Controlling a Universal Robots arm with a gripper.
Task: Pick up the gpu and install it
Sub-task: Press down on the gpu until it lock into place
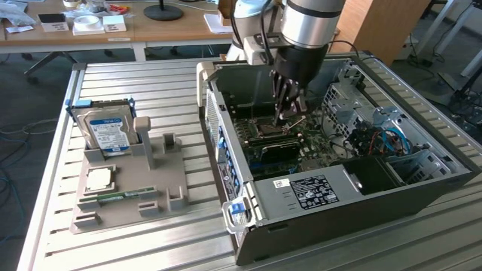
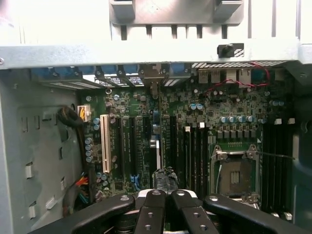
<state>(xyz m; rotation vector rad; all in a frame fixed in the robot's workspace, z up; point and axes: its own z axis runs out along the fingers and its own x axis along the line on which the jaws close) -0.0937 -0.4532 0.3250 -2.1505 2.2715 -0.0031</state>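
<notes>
Inside the open computer case (image 1: 339, 226), the gpu (image 1: 277, 148) stood on edge over the motherboard's (image 1: 316, 152) expansion slots, between the CPU socket (image 1: 265, 129) and the power supply (image 1: 316, 189). Whether it was fully seated could not be told. The gripper (image 1: 290, 114) hung just above it with its jaws clenched tight. In the wrist view, the dark lump at the gripper's end was its own closed, dark-wrapped fingertips, clear of the card.

The card's long axis ran along the slots. One end pointed at the case wall with the blue clips (image 1: 221, 151), probably the bracket end.

It looked light and stiff, but fragile, with a thin board, a fan and exposed contacts. The bare upper edge near mid-length seemed the best hold, with force straight down.
</notes>
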